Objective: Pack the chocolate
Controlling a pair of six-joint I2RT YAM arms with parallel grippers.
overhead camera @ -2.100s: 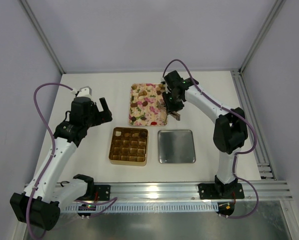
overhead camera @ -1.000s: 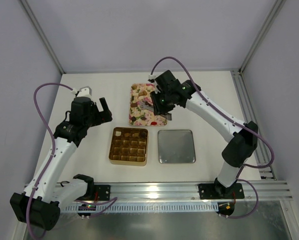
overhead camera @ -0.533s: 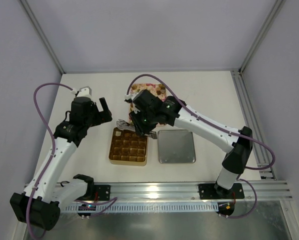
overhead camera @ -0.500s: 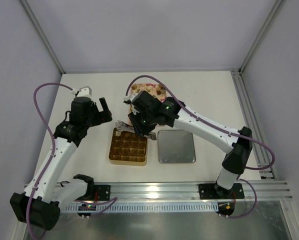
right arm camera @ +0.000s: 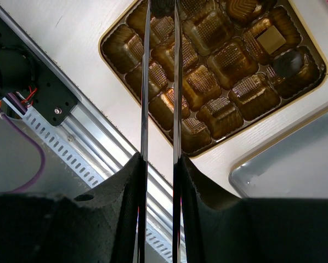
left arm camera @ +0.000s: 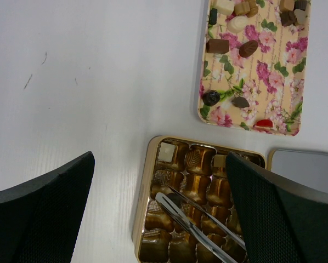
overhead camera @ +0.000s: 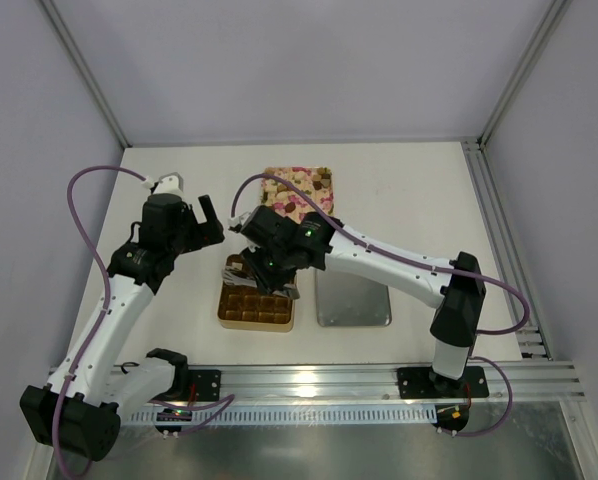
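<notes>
My right gripper point(overhead camera: 238, 270) has long thin metal tines and is shut on a dark chocolate point(left arm camera: 175, 198). It holds the piece just over a left-hand cell of the gold box point(overhead camera: 229, 318). In the right wrist view the piece sits between the tine tips point(right arm camera: 162, 6). The box point(left arm camera: 143, 203) holds a cream piece point(left arm camera: 165, 152) and a few others point(right arm camera: 287, 61); most cells show bare gold. Several loose chocolates point(left arm camera: 248, 48) lie on the pink flowered tray point(overhead camera: 304, 185). My left gripper point(overhead camera: 201, 226) is open and empty, above the table left of the box.
A flat silver tray point(overhead camera: 353, 294) lies right of the gold box. The right arm reaches across the pink tray's near end. An aluminium rail point(overhead camera: 329, 385) runs along the table's near edge.
My right arm has swung left and nearer, from the pink tray to over the gold box, carrying the dark piece. The left arm has not moved.
</notes>
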